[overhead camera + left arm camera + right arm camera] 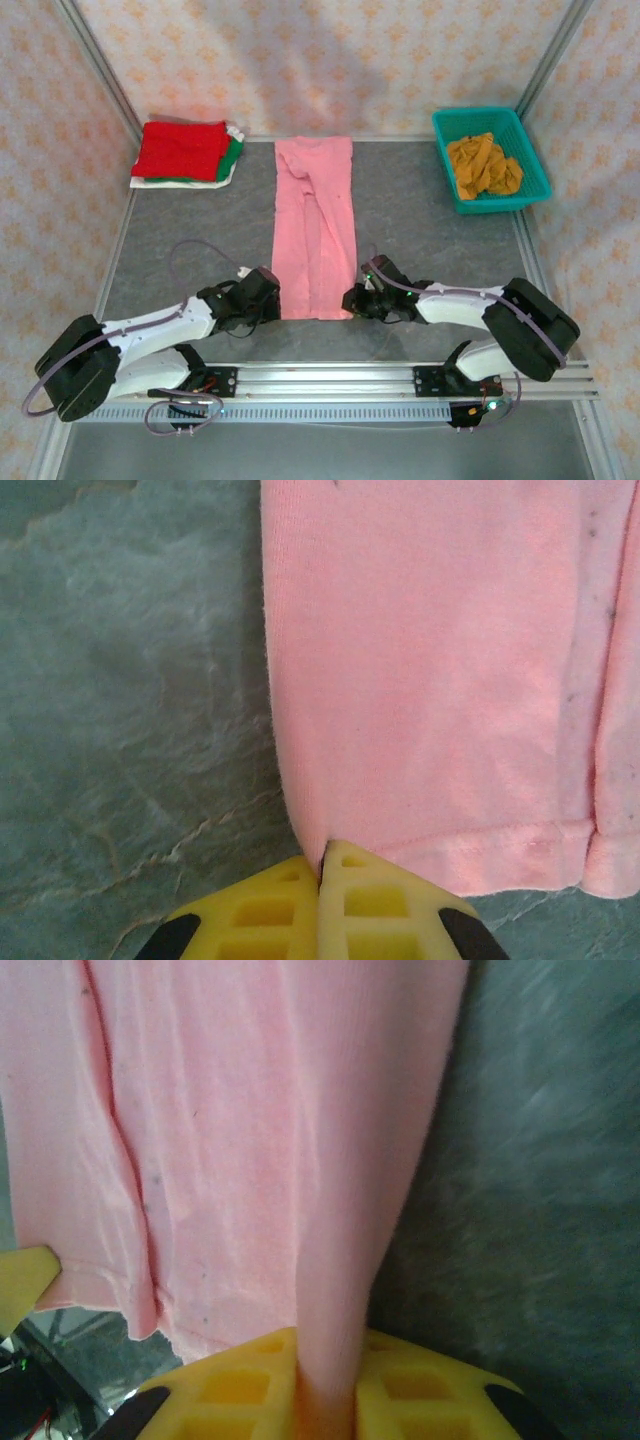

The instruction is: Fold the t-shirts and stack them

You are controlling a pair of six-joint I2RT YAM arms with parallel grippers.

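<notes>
Pink t-shirt [315, 225]: flat in the middle of the desk [430, 240], folded into a narrow strip. Long axis near to far, hem at the near end, collar end probably far, though hard to tell.

Left pincer [322, 865]: clamped shut on the near left hem corner. Right pincer [325, 1360]: closing on the near right edge, cloth pinched between, view blurred.

Cross-folds not yet made.

Far left: folded stack [185, 152] of red, green, white. Far right: mustard t-shirt [483, 165], crumpled in the teal basket [503, 203], unfolded.
</notes>
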